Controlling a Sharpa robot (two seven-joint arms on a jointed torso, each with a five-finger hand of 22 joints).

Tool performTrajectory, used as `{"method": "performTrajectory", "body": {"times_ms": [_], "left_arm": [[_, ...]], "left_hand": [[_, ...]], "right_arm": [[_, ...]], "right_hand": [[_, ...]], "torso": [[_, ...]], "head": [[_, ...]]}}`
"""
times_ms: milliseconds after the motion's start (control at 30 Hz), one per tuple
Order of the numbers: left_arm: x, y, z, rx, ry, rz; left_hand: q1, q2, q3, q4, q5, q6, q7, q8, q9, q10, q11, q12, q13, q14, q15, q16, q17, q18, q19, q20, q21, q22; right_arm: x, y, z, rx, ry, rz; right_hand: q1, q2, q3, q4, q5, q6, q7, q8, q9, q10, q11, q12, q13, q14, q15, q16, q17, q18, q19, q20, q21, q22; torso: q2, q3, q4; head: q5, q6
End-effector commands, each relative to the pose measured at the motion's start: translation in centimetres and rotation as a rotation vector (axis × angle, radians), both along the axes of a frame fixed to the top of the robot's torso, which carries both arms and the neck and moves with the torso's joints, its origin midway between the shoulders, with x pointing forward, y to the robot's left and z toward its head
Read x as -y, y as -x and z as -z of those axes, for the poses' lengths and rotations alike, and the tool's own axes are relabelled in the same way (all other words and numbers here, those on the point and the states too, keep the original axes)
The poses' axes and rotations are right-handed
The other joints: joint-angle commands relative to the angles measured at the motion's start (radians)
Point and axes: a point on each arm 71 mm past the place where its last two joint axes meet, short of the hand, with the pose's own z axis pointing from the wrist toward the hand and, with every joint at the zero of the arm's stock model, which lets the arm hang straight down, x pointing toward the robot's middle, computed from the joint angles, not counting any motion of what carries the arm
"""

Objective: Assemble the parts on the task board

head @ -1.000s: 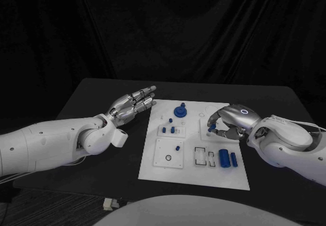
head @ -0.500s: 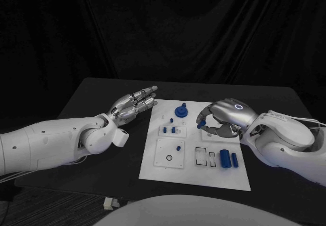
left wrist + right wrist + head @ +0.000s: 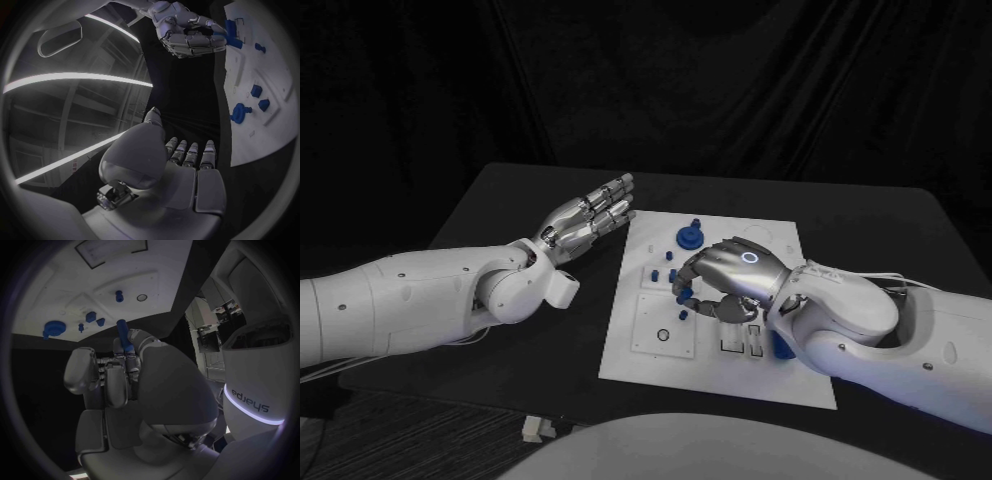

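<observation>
Blue peg [image 3: 124, 335], pinched in the right hand's [image 3: 727, 277] curled fingers [image 3: 128, 352], juts lengthwise beyond the fingertips toward the task board's [image 3: 776, 375] middle sockets just beneath, while the left hand [image 3: 587, 221] hovers flat, fingers straight, beside the board's left edge.

task board [image 3: 711, 370] white | parts [image 3: 687, 238] blue | table [image 3: 502, 200] black | robot hand [image 3: 726, 272] silver
</observation>
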Motion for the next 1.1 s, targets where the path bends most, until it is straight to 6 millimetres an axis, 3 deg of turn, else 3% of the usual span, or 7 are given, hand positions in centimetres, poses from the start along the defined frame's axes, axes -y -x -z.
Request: {"method": "performTrajectory", "body": {"times_ms": [33, 167, 200, 300, 800, 1100], "left_arm": [[-0.1, 0.1, -0.4, 0.064, 0.029, -0.028], [-0.1, 0.2, -0.1, 0.051, 0.029, -0.021], [-0.1, 0.2, -0.1, 0.048, 0.029, -0.019], [-0.1, 0.3, 0.0, 0.04, 0.031, -0.012], [0.1, 0.4, 0.3, 0.023, 0.035, 0.003], [0.2, 0.4, 0.3, 0.018, 0.036, 0.009]], "left_hand": [[-0.006, 0.002, -0.003, -0.001, 0.007, 0.006, 0.017, -0.002, 0.0, -0.001, -0.012, -0.003, 0.0, 0.0, -0.005, -0.004, -0.001, 0.003, 0.001, -0.01, -0.002, -0.001], [0.013, 0.001, 0.004, -0.004, 0.033, 0.023, 0.039, 0.0, 0.002, -0.002, -0.015, -0.003, 0.0, 0.0, -0.004, -0.004, -0.001, 0.003, 0.001, -0.011, -0.002, -0.001], [0.034, -0.002, 0.011, -0.007, 0.056, 0.043, 0.057, 0.003, 0.004, -0.002, -0.021, -0.003, 0.0, 0.0, -0.003, -0.004, -0.001, 0.003, 0.001, -0.01, -0.002, -0.001], [0.055, -0.004, 0.019, -0.011, 0.082, 0.059, 0.06, 0.005, 0.006, -0.002, -0.021, -0.003, 0.0, 0.0, 0.004, -0.004, -0.001, 0.002, 0.002, -0.007, -0.002, 0.0], [0.076, -0.005, 0.028, -0.014, 0.099, 0.071, 0.058, 0.006, 0.007, -0.003, -0.019, -0.004, -0.001, 0.0, 0.024, -0.004, -0.001, 0.0, 0.002, 0.006, -0.001, 0.001], [0.077, -0.005, 0.028, -0.014, 0.1, 0.071, 0.055, 0.006, 0.007, -0.003, -0.019, -0.004, -0.001, 0.0, 0.026, -0.004, -0.001, 0.0, 0.003, 0.008, -0.001, 0.002]], "right_arm": [[-0.8, 0.4, 1.0, 0.015, 0.059, -0.04], [-1.6, 0.8, 1.8, -0.004, 0.075, -0.062], [-1.7, 0.9, 1.9, -0.008, 0.076, -0.065], [-2.1, 1.2, 2.3, -0.017, 0.075, -0.073], [-2.9, 1.8, 3.7, -0.05, 0.119, -0.097], [-3.1, 1.9, 4.1, -0.058, 0.121, -0.102]], "right_hand": [[0.001, 0.003, 0.004, -0.004, 0.005, -0.008, 0.003, -0.006, 0.001, 0.0, 0.003, 0.001, 0.002, 0.038, 0.006, 0.002, 0.081, -0.014, 0.002, 0.006, 0.001, 0.157], [0.001, 0.003, 0.006, -0.006, 0.006, -0.013, 0.005, -0.009, 0.001, -0.003, 0.004, -0.002, 0.001, 0.037, 0.007, 0.0, 0.079, -0.013, -0.001, 0.007, -0.004, 0.156], [0.001, 0.003, 0.006, -0.006, 0.006, -0.013, 0.005, -0.009, 0.001, -0.003, 0.004, -0.002, 0.001, 0.037, 0.007, 0.0, 0.079, -0.013, -0.001, 0.007, -0.004, 0.156], [0.001, 0.004, 0.008, -0.007, 0.007, -0.015, 0.006, -0.01, 0.001, -0.003, 0.004, -0.002, 0.0, 0.037, 0.009, 0.0, 0.079, -0.013, 0.0, 0.008, -0.002, 0.156], [0.0, 0.006, 0.012, -0.007, 0.008, -0.02, 0.008, -0.013, 0.001, -0.003, 0.007, -0.004, 0.0, 0.034, 0.012, -0.004, 0.074, -0.012, -0.004, 0.011, -0.009, 0.154], [-0.001, 0.007, 0.012, -0.007, 0.008, -0.02, 0.009, -0.013, 0.001, -0.003, 0.007, -0.004, 0.0, 0.034, 0.012, -0.005, 0.073, -0.012, -0.005, 0.011, -0.01, 0.154]], "torso": [[0.0, 0.0001, -0.0002], [0.0, 0.0001, 0.0001], [0.0, 0.0, -0.0002], [0.0, 0.0, -0.0002], [0.0, 0.0, -0.0009], [0.0, -0.0001, -0.0004]], "head": [[0.004, 0.0], [0.006, 0.0], [0.006, 0.0], [0.006, 0.0], [0.009, 0.0], [0.008, 0.0]]}}
